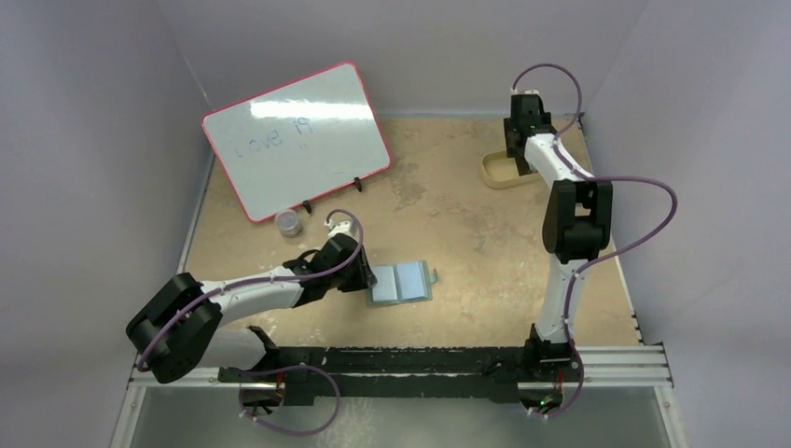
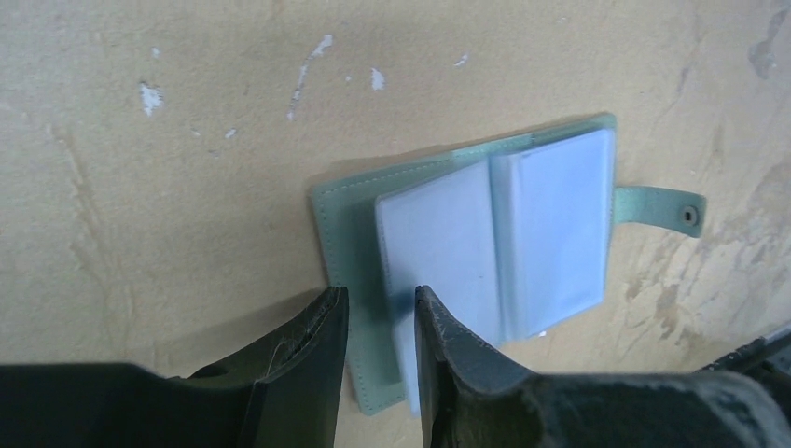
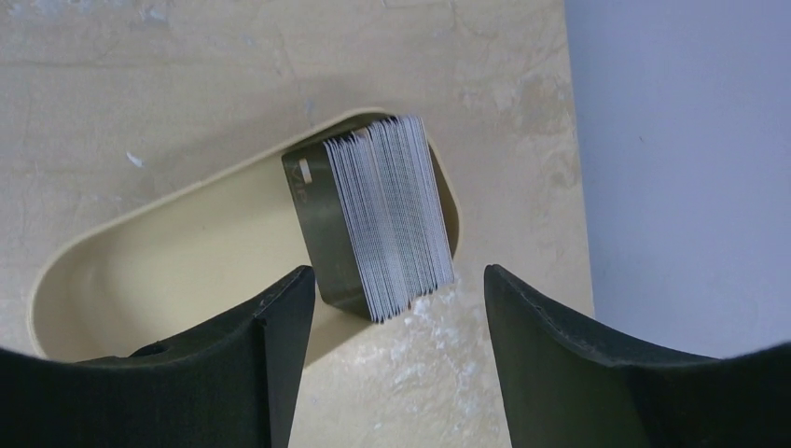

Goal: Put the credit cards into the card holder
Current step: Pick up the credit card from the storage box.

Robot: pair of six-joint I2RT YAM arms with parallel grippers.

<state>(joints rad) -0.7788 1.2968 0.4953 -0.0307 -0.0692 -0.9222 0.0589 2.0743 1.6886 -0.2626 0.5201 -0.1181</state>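
The card holder (image 1: pixel 403 282) lies open on the table, grey-green cover down and pale blue pockets (image 2: pixel 522 233) up, its snap strap (image 2: pixel 667 207) pointing away from my left arm. My left gripper (image 2: pixel 381 291) stands at the holder's left edge, jaws a narrow gap apart. The cover's edge lies flat in that gap and is not pinched. The credit cards (image 3: pixel 382 219) stand on edge as a thick stack with a dark card in front, leaning in one end of the tan tray (image 3: pixel 168 271). My right gripper (image 3: pixel 396 275) hovers over the stack, open wide and holding nothing.
A pink-framed whiteboard (image 1: pixel 297 138) leans at the back left, with a small round jar (image 1: pixel 289 222) in front of it. The tan tray (image 1: pixel 494 173) sits at the back right, close to the right wall. Walls enclose the table on the left, back and right.
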